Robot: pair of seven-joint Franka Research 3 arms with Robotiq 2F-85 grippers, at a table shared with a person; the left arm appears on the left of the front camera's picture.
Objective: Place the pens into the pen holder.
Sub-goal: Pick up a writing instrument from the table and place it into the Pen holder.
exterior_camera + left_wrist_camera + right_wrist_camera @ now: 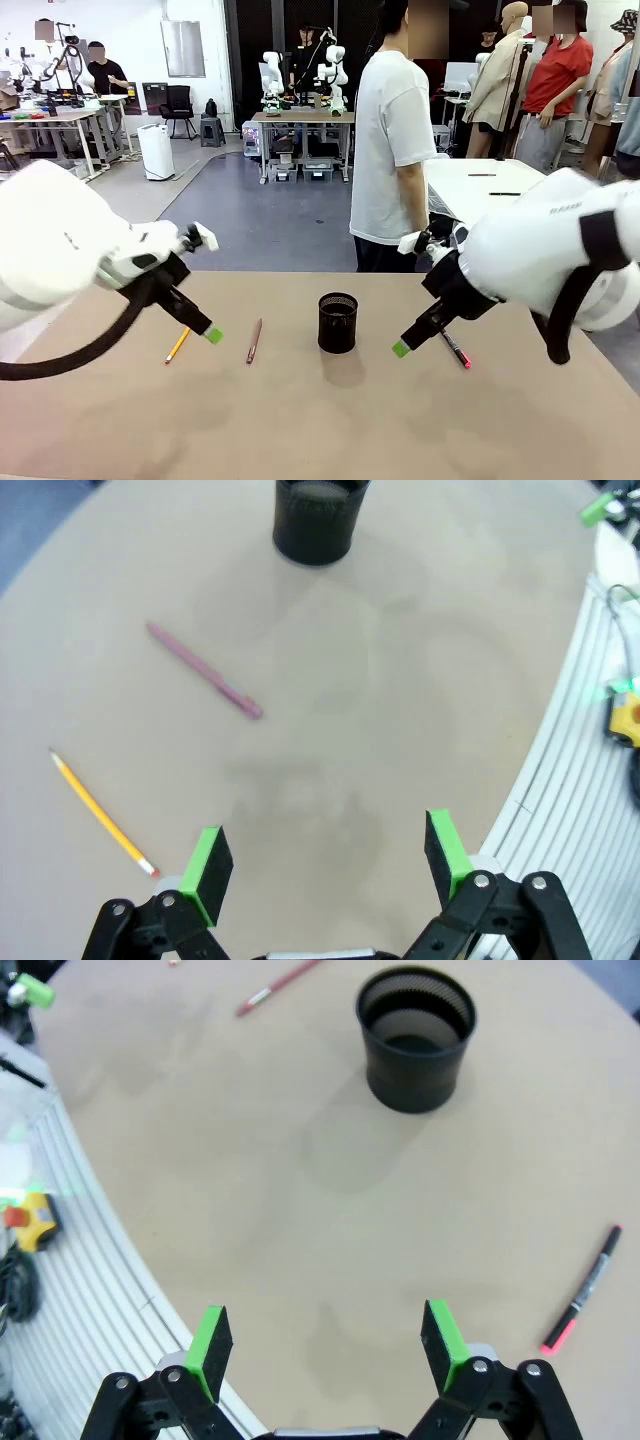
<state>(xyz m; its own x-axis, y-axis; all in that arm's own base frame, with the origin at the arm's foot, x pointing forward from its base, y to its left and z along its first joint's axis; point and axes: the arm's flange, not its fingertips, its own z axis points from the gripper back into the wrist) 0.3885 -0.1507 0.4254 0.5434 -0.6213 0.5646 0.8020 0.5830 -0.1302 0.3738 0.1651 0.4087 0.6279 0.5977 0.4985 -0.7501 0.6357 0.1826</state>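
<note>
Front view, three pens, one pen holder

smooth, matt tan desk. black wire-mesh holder, faintly shiny. yellow pencil with a painted, satin coat. reddish-brown pen, smooth and dull. black plastic marker with a pink cap. glossy white plastic arm shells; matt green claw pads, rubbery-looking.

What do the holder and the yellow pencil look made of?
Holder: likely metal mesh, matte black; the wall shows a fine perforated weave. Yellow pencil: probably painted wood, glossy, with a sharpened tip and a pinkish eraser end.
</note>
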